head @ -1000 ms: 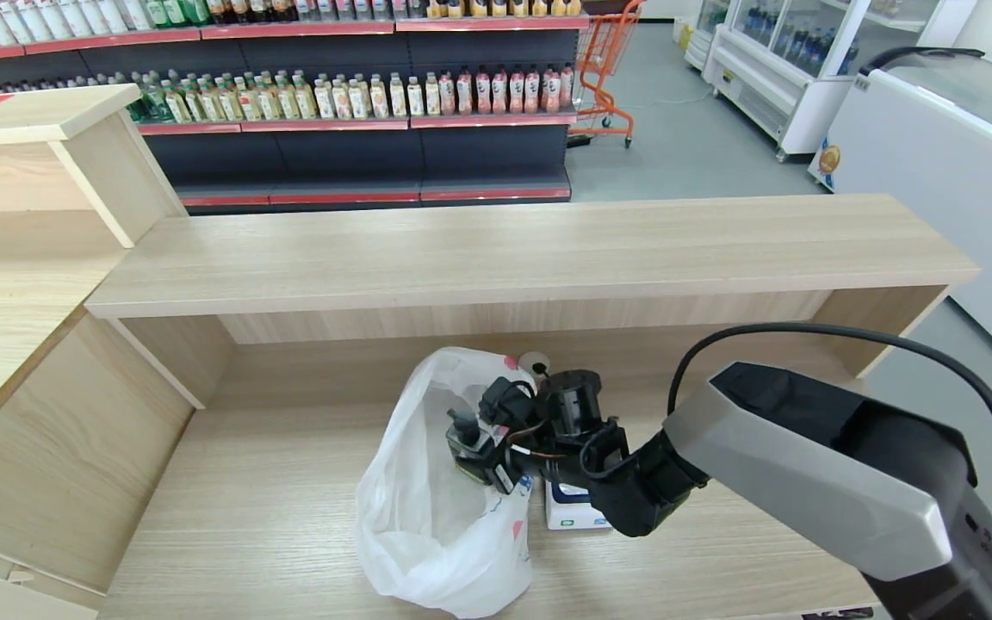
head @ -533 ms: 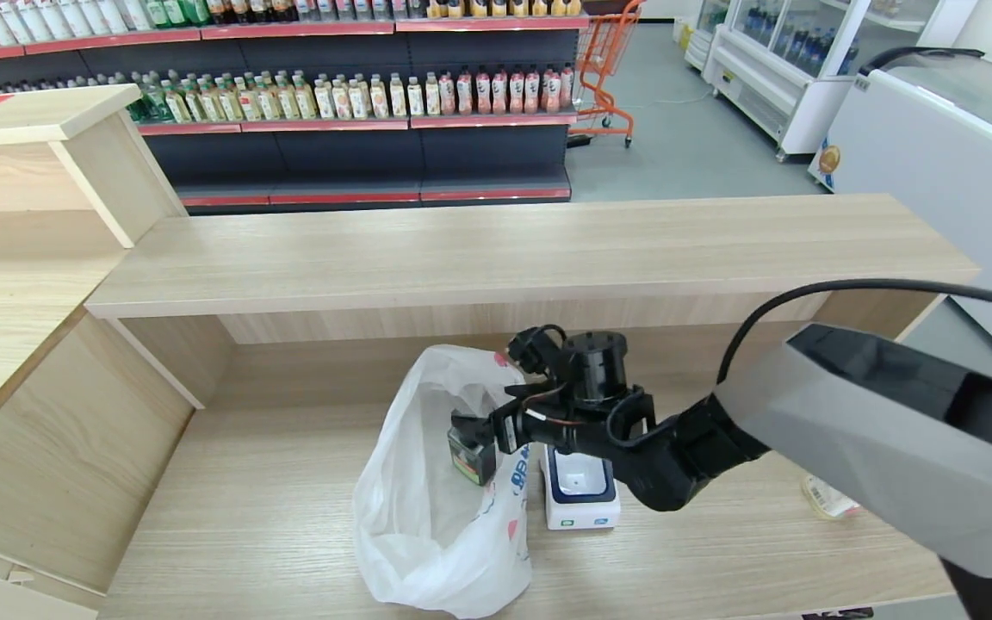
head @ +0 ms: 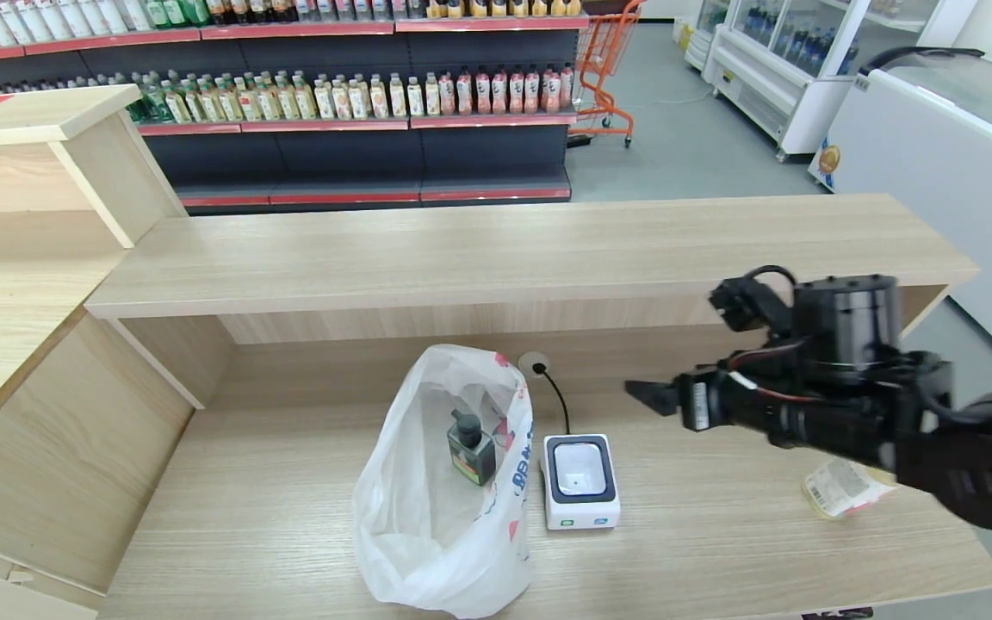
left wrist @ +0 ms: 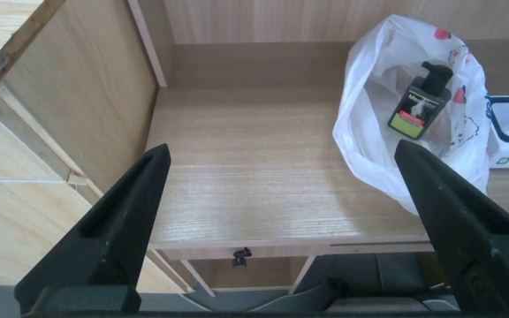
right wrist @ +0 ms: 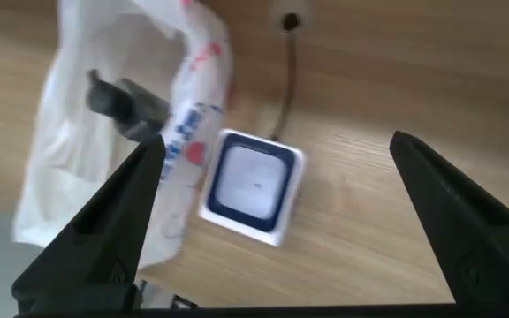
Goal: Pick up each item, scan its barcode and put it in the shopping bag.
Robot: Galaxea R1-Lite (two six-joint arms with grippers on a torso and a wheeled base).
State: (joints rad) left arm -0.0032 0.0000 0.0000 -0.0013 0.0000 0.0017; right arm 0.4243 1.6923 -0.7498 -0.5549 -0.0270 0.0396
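Bottle (head: 471, 448), dark with a pump top, stands upright inside the white shopping bag (head: 427, 525), whose mouth gapes upward. My right claw (head: 647, 396) hangs above the worktop (head: 272, 517), to the right of the bag and beyond the scanner (head: 580, 480). Its fingers are spread wide and hold nothing. My left claw (left wrist: 281, 152) is likewise wide and bare, and is held near the worktop's front edge, well apart from the bag.

The scanner sits just beside the bag on its right; I cannot tell whether they touch. A pale bottle (head: 836, 491) lies near the right end of the worktop, partly hidden behind my right arm.

Open worktop runs from the bag leftward to the side panel (head: 65, 448). A raised ledge (head: 530, 250) bounds the rear, and the bag's base lies near the front edge.

Count: one bag, two bottles, one scanner.
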